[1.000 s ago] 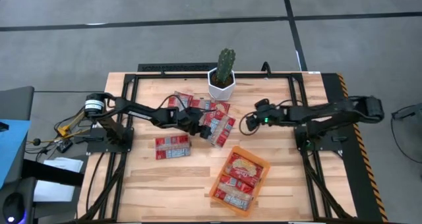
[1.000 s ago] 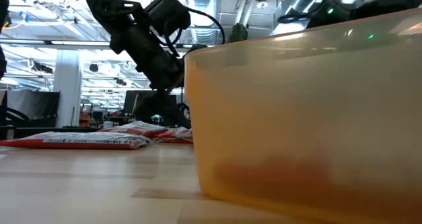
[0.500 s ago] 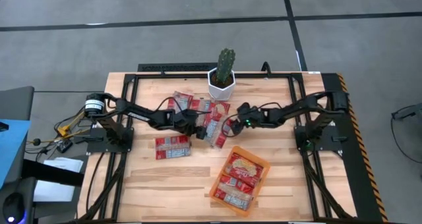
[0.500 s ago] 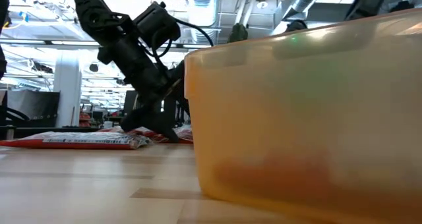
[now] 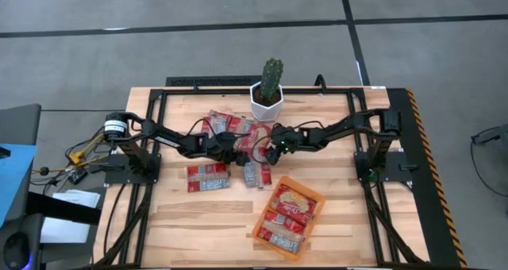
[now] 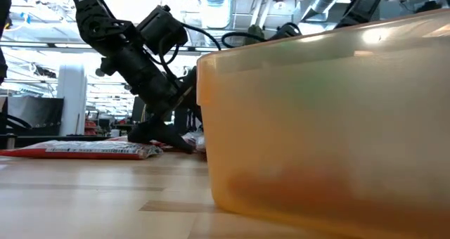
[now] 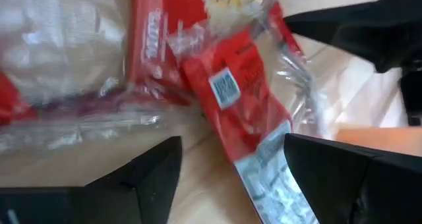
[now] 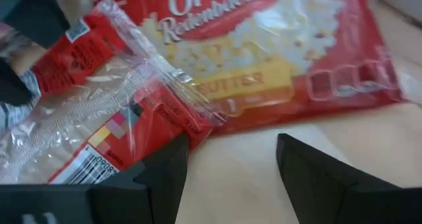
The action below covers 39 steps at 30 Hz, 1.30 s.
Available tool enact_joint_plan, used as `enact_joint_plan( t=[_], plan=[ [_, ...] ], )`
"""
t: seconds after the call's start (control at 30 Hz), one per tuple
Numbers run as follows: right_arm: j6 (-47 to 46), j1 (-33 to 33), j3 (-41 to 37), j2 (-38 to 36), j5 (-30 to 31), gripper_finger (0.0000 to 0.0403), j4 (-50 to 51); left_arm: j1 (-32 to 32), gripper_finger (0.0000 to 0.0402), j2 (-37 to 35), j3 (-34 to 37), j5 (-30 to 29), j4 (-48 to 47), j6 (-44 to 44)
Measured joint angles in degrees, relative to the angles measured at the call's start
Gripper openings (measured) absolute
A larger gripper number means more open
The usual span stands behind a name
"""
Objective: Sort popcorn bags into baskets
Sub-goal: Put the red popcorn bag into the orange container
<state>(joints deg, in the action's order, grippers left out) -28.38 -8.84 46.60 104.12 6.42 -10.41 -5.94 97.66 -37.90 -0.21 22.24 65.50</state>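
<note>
Several red popcorn bags lie flat in a loose pile (image 5: pixel 238 131) near the table's middle. One more bag (image 5: pixel 208 176) lies apart, toward the near edge. My left gripper (image 5: pixel 240 157) is open and low at the pile's near side. A red bag (image 7: pixel 241 99) with a silver end runs between its fingers. My right gripper (image 5: pixel 272 148) is open just right of the pile, over a bag with a yellow popcorn picture (image 8: pixel 264 53). The orange tray (image 5: pixel 317 200) sits near the front edge with bags inside. My left gripper's open fingers (image 6: pixel 165 137) are down at table height, one on each side of the red bag (image 7: pixel 241 99), slanting in from the table's left. I cannot tell whether they touch the bag. The bag lies flat on the wood.
A white pot with a cactus (image 5: pixel 268 99) stands just beyond the pile, close to both grippers. The two grippers are close together. The tray wall (image 6: pixel 316 126) fills the low view's right side. Bare wood lies at the table's near left.
My right gripper has moved toward the table's left, up to the pile. My left gripper has come down to table height beside the pile. A bag at the pile's right side has shifted toward the near edge and turned, and now lies flat.
</note>
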Motion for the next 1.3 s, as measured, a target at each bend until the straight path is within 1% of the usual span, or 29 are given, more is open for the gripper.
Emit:
enact_joint_plan(
  t=[0.1, 0.23, 0.3, 0.4, 0.5, 0.67, 0.7, 0.73, 0.93, 1.03, 1.1, 1.17, 1.3],
  plan=[
    [0.29, 0.00, 0.90, 0.22, -2.17, 0.0254, -0.05, 0.31, 0.0256, 2.03, -0.44, 0.67, 5.03, 1.94],
    [2.02, 0.00, 1.42, 0.17, -2.93, 0.0254, 0.05, 0.69, 0.0254, 4.72, -1.27, 1.00, 7.44, 3.87],
    [3.17, -0.10, 1.53, 0.19, -2.80, 0.0254, 0.25, 1.02, 0.0242, 6.02, -1.97, 1.55, 7.63, 4.38],
    [3.98, -0.66, 1.54, -0.68, -2.63, 0.0254, 1.50, 1.60, 0.0202, 7.96, -2.89, 2.54, 7.91, 4.65],
    [5.87, -1.66, 1.52, -4.00, -2.60, 0.0254, 4.81, 1.86, 0.0145, 8.51, -3.24, 2.24, 8.15, 4.93],
    [8.74, -4.18, 1.54, -14.88, -2.15, 0.0254, 12.59, 1.13, 0.0044, 7.71, -3.29, 3.47, 8.34, 4.87],
    [8.82, -4.60, 1.54, -17.42, -2.15, 0.0254, 14.15, 0.98, 0.0026, 7.45, -3.31, 3.68, 8.39, 4.97],
    [8.83, -5.02, 1.54, -20.33, -2.15, 0.0254, 16.25, 0.79, 0.0016, 6.95, -3.31, 3.94, 8.35, 5.08],
    [8.96, -5.99, 1.54, -37.42, -1.78, 0.0254, 27.60, -0.47, 0.0021, 3.10, -3.24, 4.98, 8.21, 4.39],
    [8.79, -5.92, 1.54, -45.93, -1.75, 0.0254, 31.75, -1.09, 0.0010, 0.46, -3.25, 4.70, 7.91, 3.86],
    [6.65, -5.92, 1.54, -51.34, -1.75, 0.0254, 33.46, -1.47, 0.0007, -1.77, -3.25, 4.54, 7.48, 4.19],
    [4.21, -5.95, 1.54, -56.42, -1.02, 0.0254, 34.29, -1.65, 0.0009, -4.47, -3.25, 3.53, 7.08, 4.97],
    [1.89, -5.94, 1.54, -65.08, 0.85, 0.0254, 36.71, -1.11, 0.0006, -10.38, -3.25, -1.21, 5.44, 5.41]
  ],
)
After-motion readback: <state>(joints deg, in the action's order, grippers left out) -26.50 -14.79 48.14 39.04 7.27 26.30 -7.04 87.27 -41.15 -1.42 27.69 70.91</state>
